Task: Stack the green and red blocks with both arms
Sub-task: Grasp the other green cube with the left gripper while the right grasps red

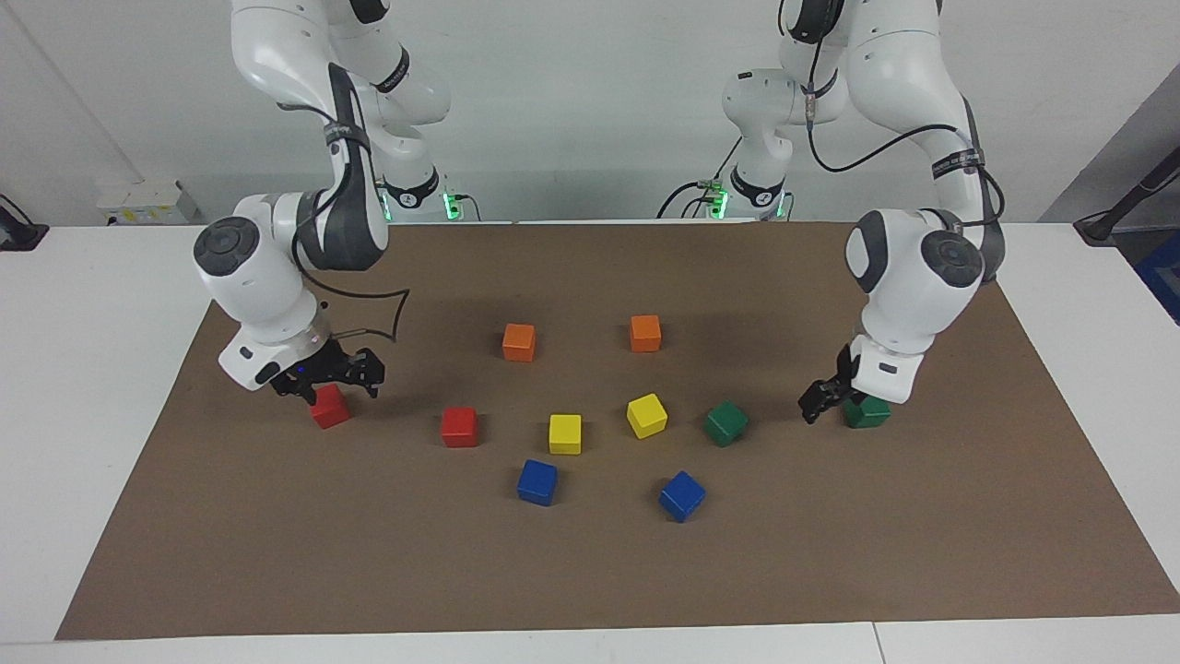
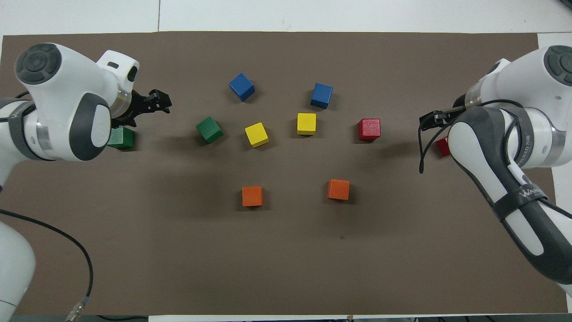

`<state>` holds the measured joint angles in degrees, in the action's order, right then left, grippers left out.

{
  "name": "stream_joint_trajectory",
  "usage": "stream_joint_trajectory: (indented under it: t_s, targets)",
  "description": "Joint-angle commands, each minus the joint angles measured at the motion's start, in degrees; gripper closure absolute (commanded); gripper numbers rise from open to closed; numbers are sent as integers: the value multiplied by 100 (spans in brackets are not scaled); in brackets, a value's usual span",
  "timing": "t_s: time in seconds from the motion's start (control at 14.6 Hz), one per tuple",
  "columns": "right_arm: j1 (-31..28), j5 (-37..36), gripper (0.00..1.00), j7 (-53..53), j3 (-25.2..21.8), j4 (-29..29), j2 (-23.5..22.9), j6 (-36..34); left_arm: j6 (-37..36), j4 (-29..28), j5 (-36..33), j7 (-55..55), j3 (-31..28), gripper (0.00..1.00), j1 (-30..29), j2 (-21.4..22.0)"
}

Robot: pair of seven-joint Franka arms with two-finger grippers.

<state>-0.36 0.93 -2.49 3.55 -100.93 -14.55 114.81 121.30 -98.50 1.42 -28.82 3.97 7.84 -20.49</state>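
Left hand [image 1: 830, 395] hangs low over the brown mat [image 1: 590, 572] at my left arm's end of the desk [image 1: 92, 443], pointing straight down, fingers spread wide and holding nothing. One green block [image 1: 868, 412] sits on the mat just beside it, partly tucked under my wrist; from the facing view the fingertips are off to the block's side, and I cannot tell whether they touch it. From overhead that block [image 2: 120, 137] shows only as a green corner under my forearm, with the hand [image 2: 154, 103] over the mat a little past it.

Right hand [image 1: 330, 380] is low over the mat at my right arm's end, fingers also spread wide, empty. A red block [image 1: 329, 407] lies below the fingertips and off to one side; contact I cannot judge. Overhead, only a sliver of this block [image 2: 442, 146] shows beside my arm, and the hand [image 2: 435, 119] is mostly hidden by the wrist.

Second green block [image 1: 725, 422] rests on the mat, near the first one, toward the middle of the desk, turned slightly askew. Second red block [image 1: 459, 426] rests square on the mat, well apart from the first red one, also toward the middle.

Between those two lie two yellow blocks [image 1: 565, 433]. Two blue blocks [image 1: 537, 481] lie farther from me than the yellow ones. Two orange blocks [image 1: 519, 341] lie nearer to me. All ten blocks stand singly on the mat, none on another.
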Motion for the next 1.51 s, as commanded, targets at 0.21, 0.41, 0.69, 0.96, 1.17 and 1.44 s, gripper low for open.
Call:
stream_joint_trajectory:
  t_s: [0.21,0.41,0.69,0.96,1.17,1.44]
  targets:
    - [861,-207,0,1292,6,926,-496,-495,-590,1492,-343,-1890,-195,0,824,-1053]
    - [1056,-216,0,1646,6,995,-760,-198,-222,1300,-370,-1908,-194,0,859,-1053]
    - [1065,-172,0,1717,14,934,-953,251,-2,631,-520,-1917,-186,0,1035,-851]
    - [1065,-119,0,1866,14,890,-1155,515,534,-1,-519,-1996,-186,0,1167,-676]
    - [1082,-119,0,1971,14,759,-1305,796,579,-28,-519,-1996,-186,0,1167,-667]
    - [1073,-110,0,1980,14,531,-1384,1095,579,-90,-519,-2110,-186,25,1167,-649]
